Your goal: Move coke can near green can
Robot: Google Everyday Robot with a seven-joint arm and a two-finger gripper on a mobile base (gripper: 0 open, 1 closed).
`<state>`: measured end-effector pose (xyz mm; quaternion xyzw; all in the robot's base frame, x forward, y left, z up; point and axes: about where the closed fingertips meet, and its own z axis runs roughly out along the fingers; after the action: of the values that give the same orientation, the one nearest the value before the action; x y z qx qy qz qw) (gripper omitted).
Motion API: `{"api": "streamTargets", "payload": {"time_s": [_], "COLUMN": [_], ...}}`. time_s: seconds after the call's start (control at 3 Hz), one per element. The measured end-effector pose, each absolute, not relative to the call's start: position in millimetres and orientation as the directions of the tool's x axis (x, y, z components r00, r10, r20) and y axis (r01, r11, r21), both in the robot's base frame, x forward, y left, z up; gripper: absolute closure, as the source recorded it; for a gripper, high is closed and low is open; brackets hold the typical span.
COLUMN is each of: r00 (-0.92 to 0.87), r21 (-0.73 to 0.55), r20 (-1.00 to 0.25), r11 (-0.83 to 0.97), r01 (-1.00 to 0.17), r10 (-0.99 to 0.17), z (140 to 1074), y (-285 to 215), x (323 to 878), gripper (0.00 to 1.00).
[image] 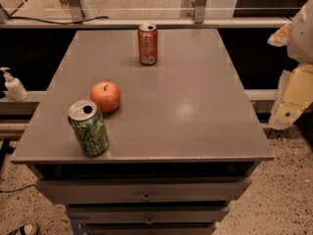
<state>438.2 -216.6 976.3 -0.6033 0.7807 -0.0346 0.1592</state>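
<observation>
The coke can [147, 44], red-orange with a silver top, stands upright at the far middle of the grey table top [195, 106]. The green can [88, 128], with jagged black-and-white markings and an open silver top, stands upright near the front left corner. The two cans are far apart. My gripper [293, 97] shows as pale cream parts at the right edge of the view, beside the table's right side, well away from both cans and holding nothing that I can see.
A red apple [105, 96] sits just behind and to the right of the green can, roughly between the two cans. The table has drawers [146, 192] below its front. A pump bottle [14, 85] stands on a ledge to the left.
</observation>
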Motion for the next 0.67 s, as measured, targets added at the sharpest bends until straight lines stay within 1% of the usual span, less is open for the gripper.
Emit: {"api": "streamTargets", "payload": {"time_s": [0.33,0.67], "r00": [-0.221,-0.227], "r21": [-0.246,-0.239], "r20": [-0.207,-0.279], "r11": [0.270,0.297], "r01": [-0.931,-0.925], "r10": [-0.953,-0.933], "z": [976,968], "y": [-217,-206], "x": [438,453], "gripper": [0.00,0.00]}}
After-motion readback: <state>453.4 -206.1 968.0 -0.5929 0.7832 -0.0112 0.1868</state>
